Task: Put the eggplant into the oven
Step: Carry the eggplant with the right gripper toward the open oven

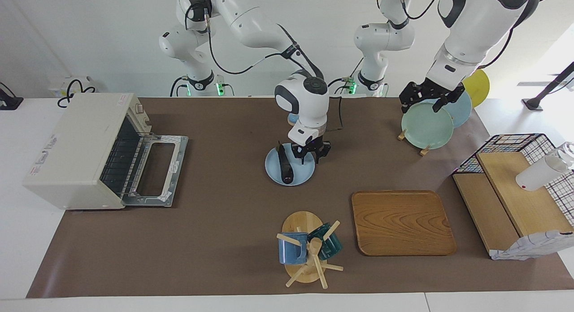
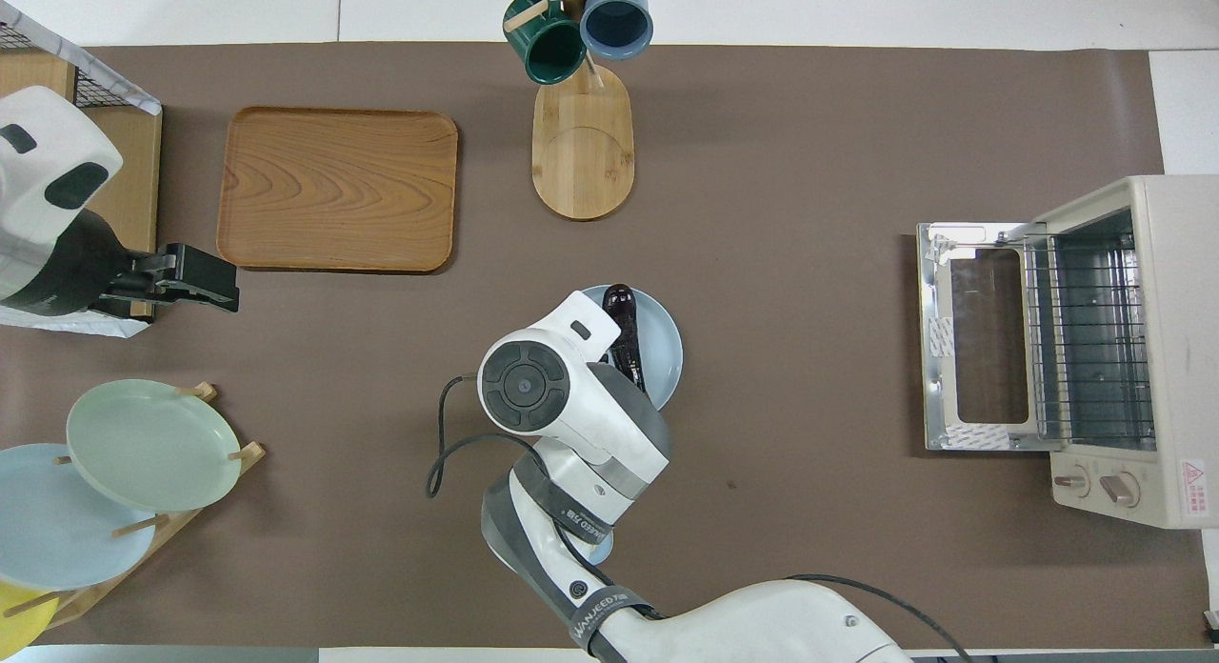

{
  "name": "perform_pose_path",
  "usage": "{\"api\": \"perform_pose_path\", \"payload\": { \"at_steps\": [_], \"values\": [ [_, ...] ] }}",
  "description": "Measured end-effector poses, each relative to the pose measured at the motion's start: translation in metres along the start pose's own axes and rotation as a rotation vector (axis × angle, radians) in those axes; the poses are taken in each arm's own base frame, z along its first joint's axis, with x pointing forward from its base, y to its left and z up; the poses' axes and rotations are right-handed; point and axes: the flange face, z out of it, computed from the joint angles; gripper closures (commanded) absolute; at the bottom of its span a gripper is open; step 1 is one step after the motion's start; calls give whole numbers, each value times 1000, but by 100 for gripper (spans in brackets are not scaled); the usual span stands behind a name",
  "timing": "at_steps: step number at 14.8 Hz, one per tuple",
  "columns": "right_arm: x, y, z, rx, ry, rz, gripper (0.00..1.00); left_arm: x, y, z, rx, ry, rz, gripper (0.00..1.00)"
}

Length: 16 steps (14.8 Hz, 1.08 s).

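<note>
Near the middle of the frame, the eggplant [image 1: 284, 164] lies on a small blue plate [image 1: 304, 174]. Just beside it, low over the plate, hangs the right end effector [image 1: 309, 153]; its fingers are apart. At the frame's left, the oven [image 1: 80, 148] sits with its door down. Upper right, the left end effector [image 1: 423, 101] waits by a green plate [image 1: 426, 126], fingers apart.

eggplant [image 1: 284, 163]: glossy purple-black
plate [image 1: 299, 176] under eggplant: pale blue
oven [image 1: 76, 150]: cream-white, dark inside
mat [image 1: 224, 222]: plain brown
tray [image 1: 402, 222]: wood grain, orange-brown
2 mugs near tray: blue mug [image 1: 292, 248], dark green mug [image 1: 328, 241]
rack plates: mint plate [image 1: 427, 125], light blue plate [image 2: 57, 520], yellow plate [image 1: 477, 85]
basket [image 1: 515, 144]: black wire grid
</note>
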Motion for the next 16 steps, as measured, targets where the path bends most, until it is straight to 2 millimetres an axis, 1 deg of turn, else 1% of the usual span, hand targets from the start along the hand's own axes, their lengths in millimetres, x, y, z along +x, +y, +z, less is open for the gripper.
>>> {"api": "perform_pose_path", "payload": {
  "at_steps": [2,3,5,7,8,10,11,12,14,15,16],
  "values": [
    [-4,-2,0,2,1,-7,90,0,0,0,0,0,0,0],
    [-6,-3,-2,4,2,-9,100,0,0,0,0,0,0,0],
    [-5,-3,-6,3,5,-14,100,0,0,0,0,0,0,0],
    [-2,0,-17,-29,-8,-42,100,0,0,0,0,0,0,0],
    [3,1,-28,-71,-21,-68,100,0,0,0,0,0,0,0],
    [26,12,-63,-153,-50,-103,100,0,0,0,0,0,0,0],
    [43,26,-81,-176,-65,-113,100,0,0,0,0,0,0,0],
    [61,48,-97,-190,-80,-115,100,0,0,0,0,0,0,0],
    [92,110,-120,-208,-119,-93,100,0,0,0,0,0,0,0],
    [102,144,-128,-210,-134,-76,100,0,0,0,0,0,0,0],
    [107,177,-134,-212,-153,-64,100,0,0,0,0,0,0,0]
  ]
}}
